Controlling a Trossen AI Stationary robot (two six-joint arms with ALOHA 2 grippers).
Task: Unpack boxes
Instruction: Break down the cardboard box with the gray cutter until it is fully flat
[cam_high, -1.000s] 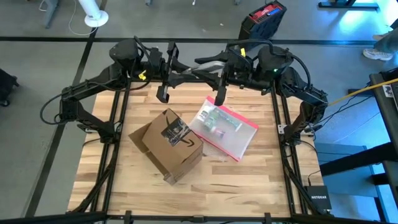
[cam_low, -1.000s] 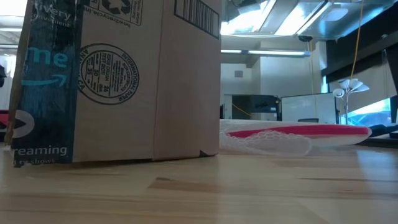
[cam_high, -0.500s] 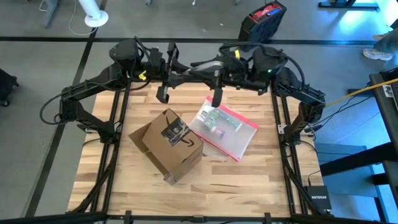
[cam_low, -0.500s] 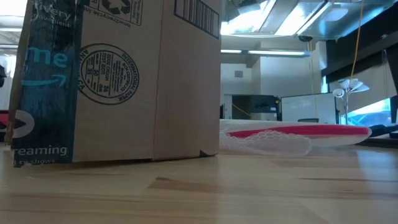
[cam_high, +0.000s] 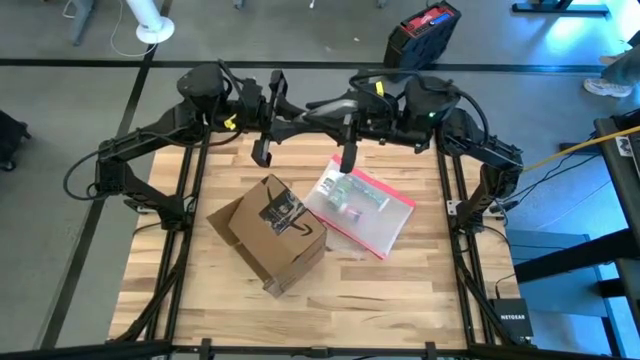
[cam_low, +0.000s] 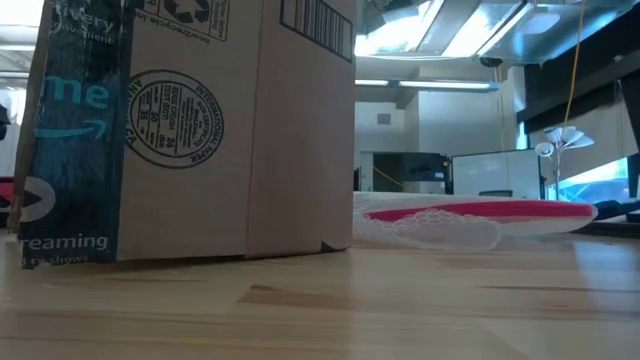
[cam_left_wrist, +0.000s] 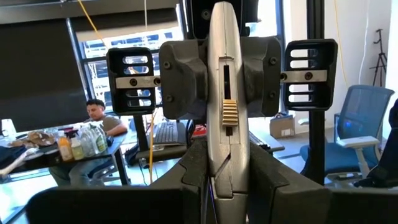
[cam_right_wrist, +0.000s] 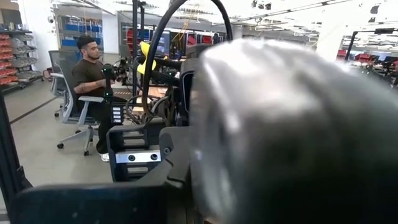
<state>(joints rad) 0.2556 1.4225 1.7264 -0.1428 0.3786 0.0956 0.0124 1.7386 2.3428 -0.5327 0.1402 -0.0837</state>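
Observation:
A brown cardboard box (cam_high: 272, 235) (cam_low: 190, 130) with black printed tape stands on its base in the middle of the table, one flap (cam_high: 225, 225) folded out to the left. High above the table's far edge, my left gripper (cam_high: 300, 110) (cam_left_wrist: 227, 171) and my right gripper (cam_high: 345, 105) (cam_left_wrist: 224, 84) face each other. The left one is shut on a silver utility knife (cam_high: 330, 102) (cam_left_wrist: 225, 68) that spans between them. In the right wrist view the knife (cam_right_wrist: 292, 124) fills the picture as a blur. My left gripper pinches the knife's end nearest it (cam_left_wrist: 225, 155) between its two fingers. It comes level from the table's left, with the fingers along the knife. The knife is lifted clear and lies about level. My right gripper has the knife's other end (cam_left_wrist: 224, 43) between its two fingers (cam_left_wrist: 180, 81), still part open, coming level from the table's right. The knife runs back between them toward the wrist.
A clear pouch with a pink-red edge (cam_high: 360, 210) (cam_low: 470, 220) lies flat on the table right of the box, holding small items. A black and red case (cam_high: 422, 30) stands on the floor beyond the far edge. People sit in the room behind.
My right gripper has shifted a little toward the table's left, closer to my left gripper, along the knife. The box and the pouch have kept still.

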